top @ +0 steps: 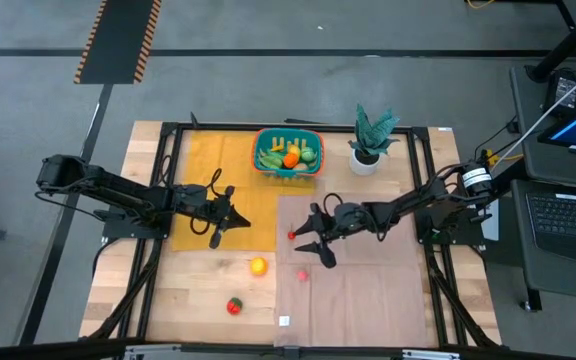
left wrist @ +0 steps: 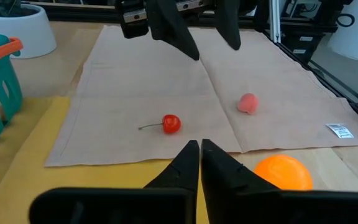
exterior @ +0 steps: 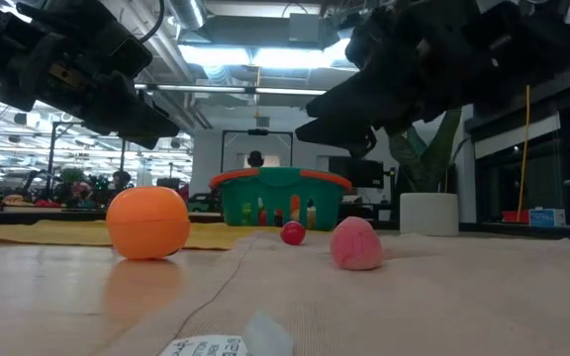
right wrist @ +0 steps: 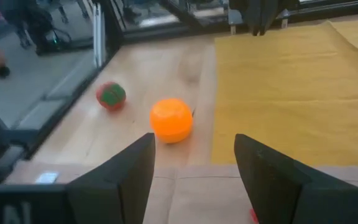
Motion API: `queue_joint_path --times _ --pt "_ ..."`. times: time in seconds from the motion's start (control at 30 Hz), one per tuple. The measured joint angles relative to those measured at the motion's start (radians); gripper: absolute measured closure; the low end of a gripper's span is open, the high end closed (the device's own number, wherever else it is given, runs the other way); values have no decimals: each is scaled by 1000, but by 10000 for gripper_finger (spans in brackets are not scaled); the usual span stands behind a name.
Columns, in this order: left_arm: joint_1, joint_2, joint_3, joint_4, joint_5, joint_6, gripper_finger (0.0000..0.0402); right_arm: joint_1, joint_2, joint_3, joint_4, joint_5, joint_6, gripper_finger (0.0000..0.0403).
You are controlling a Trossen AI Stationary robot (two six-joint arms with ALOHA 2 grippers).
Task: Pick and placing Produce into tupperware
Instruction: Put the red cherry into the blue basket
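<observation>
Left gripper [top: 230, 222] sits left of centre in the high view, over the yellow cloth [top: 213, 160] near its lower edge; jaws closed, nothing between them (left wrist view shows the two fingers pressed together). Right gripper [top: 313, 240] is at frame centre over the tan cloth [top: 353, 290], jaws open, nothing held.

Tupperware [top: 289, 152], teal with an orange-red rim, stands at upper centre on the yellow cloth, already holding several pieces of produce (green, orange, yellow bits visible). In the low view the basket shows mid-frame in the background.

Loose produce on the desk [top: 208, 300]:
- orange [top: 257, 266] on bare wood, just left of the tan cloth's edge, lower centre; large in the low view at left.
- strawberry [top: 234, 306], red with green, below and left of the orange.
- cherry [top: 293, 235], red with a thin stem, on the tan cloth just beside the right gripper.
- pink piece [top: 303, 274] on the tan cloth, below the right gripper (kind not clear, roundish).

White pot with a green plant [top: 368, 145] stands right of the tupperware, upper centre-right. A small white tag [top: 284, 321] lies at the tan cloth's lower left corner.
</observation>
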State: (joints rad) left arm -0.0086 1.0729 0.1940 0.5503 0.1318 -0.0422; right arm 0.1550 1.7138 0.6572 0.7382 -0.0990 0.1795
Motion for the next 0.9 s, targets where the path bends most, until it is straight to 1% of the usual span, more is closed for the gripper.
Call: queue_joint_path --times 0.07,0.17,0.27,0.37,0.53,0.6,0.77,0.9 --pt "0 0 0 0 0 0 386 5 0 53 -131 2 -6 180" --pt "0 0 0 0 0 0 378 6 0 150 -380 2 -17 180" --pt "0 0 0 0 0 0 371 6 0 250 -597 4 -84 180" --pt "0 0 0 0 0 0 365 6 0 327 -739 11 -125 180" --pt "0 0 0 -8 0 0 355 5 0 396 -862 78 -156 180" --pt "0 0 0 -18 0 0 352 5 0 397 -862 92 -159 180" --pt "0 0 0 -44 0 0 343 6 0 397 -864 185 -115 180" --pt "0 0 0 -44 0 0 337 7 3 397 -861 212 -57 185"
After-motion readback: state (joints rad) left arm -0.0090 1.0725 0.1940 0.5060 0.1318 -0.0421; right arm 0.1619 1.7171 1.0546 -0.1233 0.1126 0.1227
